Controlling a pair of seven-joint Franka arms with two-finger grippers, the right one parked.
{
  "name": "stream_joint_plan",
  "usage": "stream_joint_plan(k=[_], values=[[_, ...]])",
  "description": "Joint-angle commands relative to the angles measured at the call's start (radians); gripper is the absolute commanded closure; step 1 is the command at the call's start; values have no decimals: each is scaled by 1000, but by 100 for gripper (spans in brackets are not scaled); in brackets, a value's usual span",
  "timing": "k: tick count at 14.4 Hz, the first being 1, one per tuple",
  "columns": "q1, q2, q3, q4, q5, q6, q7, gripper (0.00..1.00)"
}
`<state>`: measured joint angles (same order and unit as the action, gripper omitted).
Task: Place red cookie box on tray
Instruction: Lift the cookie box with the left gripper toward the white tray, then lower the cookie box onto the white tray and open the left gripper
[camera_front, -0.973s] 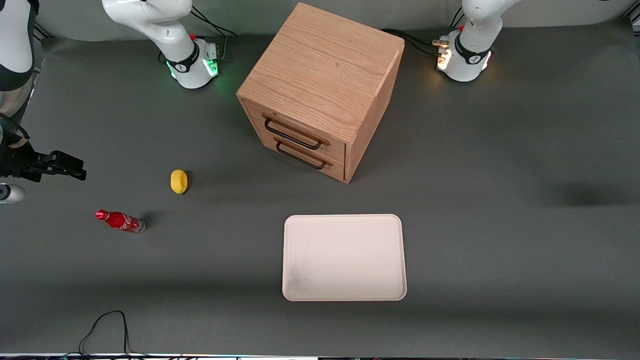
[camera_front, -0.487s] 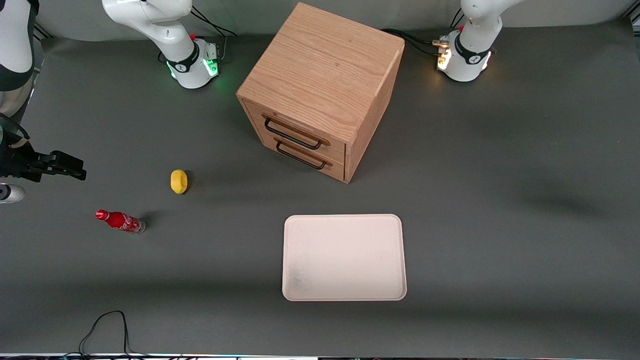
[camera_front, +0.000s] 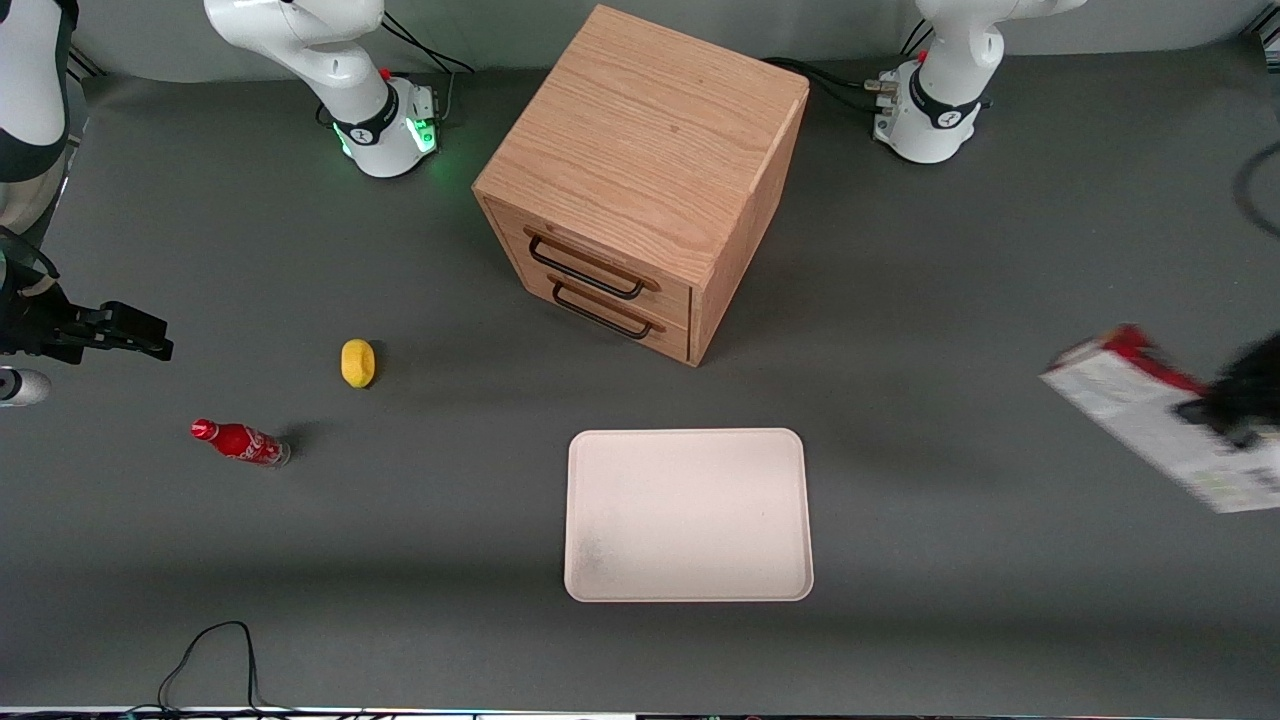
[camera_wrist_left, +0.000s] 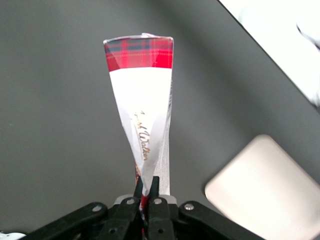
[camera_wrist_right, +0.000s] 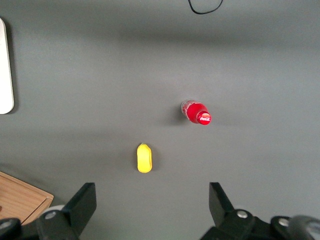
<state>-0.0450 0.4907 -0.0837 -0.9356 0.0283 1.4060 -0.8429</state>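
The red cookie box (camera_front: 1125, 405) hangs tilted above the table at the working arm's end, its pale printed face up and a red edge showing. The left arm's gripper (camera_front: 1232, 408) is shut on one end of it, dark and blurred at the frame's edge. In the left wrist view the fingers (camera_wrist_left: 155, 186) pinch the thin box (camera_wrist_left: 142, 110), which ends in a red tartan band away from the camera. The cream-white tray (camera_front: 688, 515) lies bare on the grey table, nearer the front camera than the cabinet. The tray (camera_wrist_left: 265, 185) also shows below the held box.
A wooden two-drawer cabinet (camera_front: 640, 180) stands mid-table, farther from the camera than the tray. A yellow lemon-like object (camera_front: 357, 362) and a small red cola bottle (camera_front: 240, 442) lie toward the parked arm's end. A black cable (camera_front: 210, 650) loops near the front edge.
The gripper with the cookie box has come into the front view from the working arm's end; before, only its shadow showed on the table there.
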Motion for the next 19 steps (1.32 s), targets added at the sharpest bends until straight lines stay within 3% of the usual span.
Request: stream_joint_plan(k=[1,9,12,19], values=[[-108,-21,18,-14,6,-24,-31,100],[-317,6,4,-14,-13,54,46,100],[-320,8,-17,-14,-15,42,275,100],[-343,63,-21,-75,1,193,438,100]])
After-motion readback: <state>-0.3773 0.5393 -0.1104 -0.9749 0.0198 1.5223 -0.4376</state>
